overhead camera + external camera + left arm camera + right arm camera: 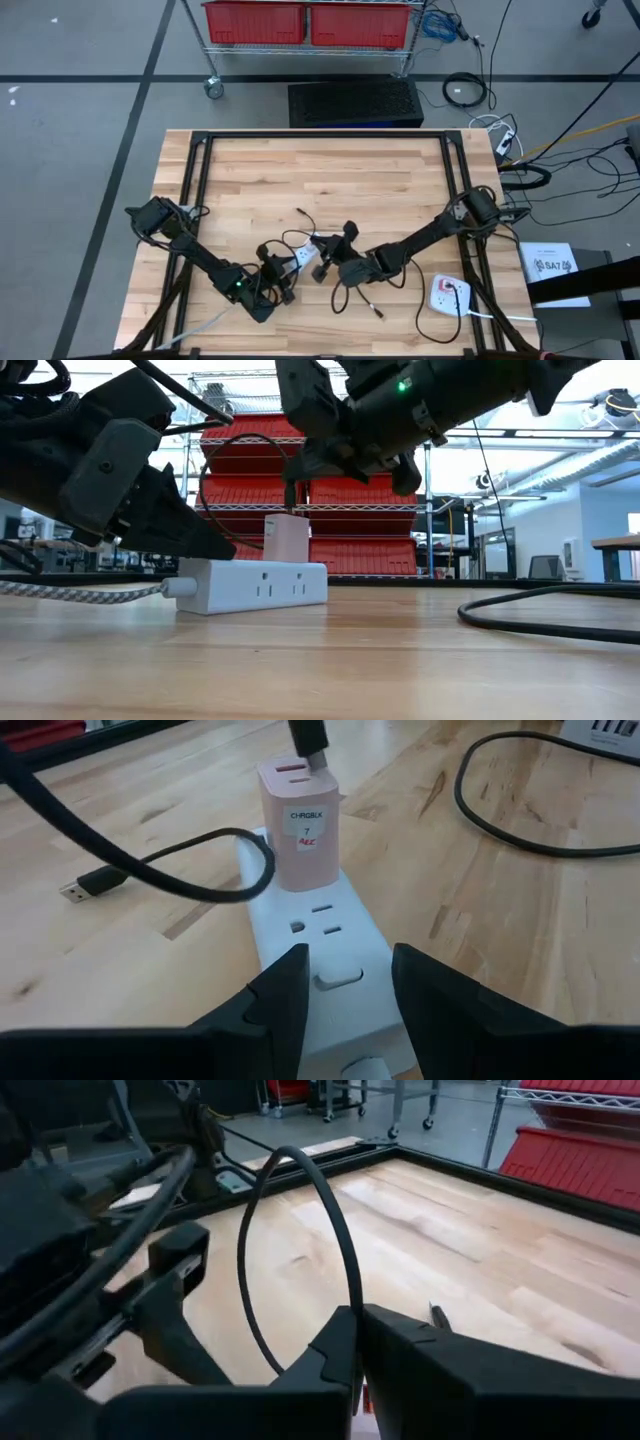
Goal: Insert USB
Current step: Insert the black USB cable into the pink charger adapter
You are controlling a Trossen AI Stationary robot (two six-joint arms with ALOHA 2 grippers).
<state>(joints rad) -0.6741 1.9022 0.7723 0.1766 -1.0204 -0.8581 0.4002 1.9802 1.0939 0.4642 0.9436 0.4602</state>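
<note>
On the surface (400, 180), your left end effector (345, 985) is bracing the strip (320, 935) while the right end effector (358, 1350), pinching the plug (310, 738), is needing a straight push down into the charger (300, 830).

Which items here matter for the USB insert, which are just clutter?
In play: pink charger, USB plug, black cable, white power strip, left gripper, right gripper.
Clutter: second power strip, red bins, loose cable.
</note>
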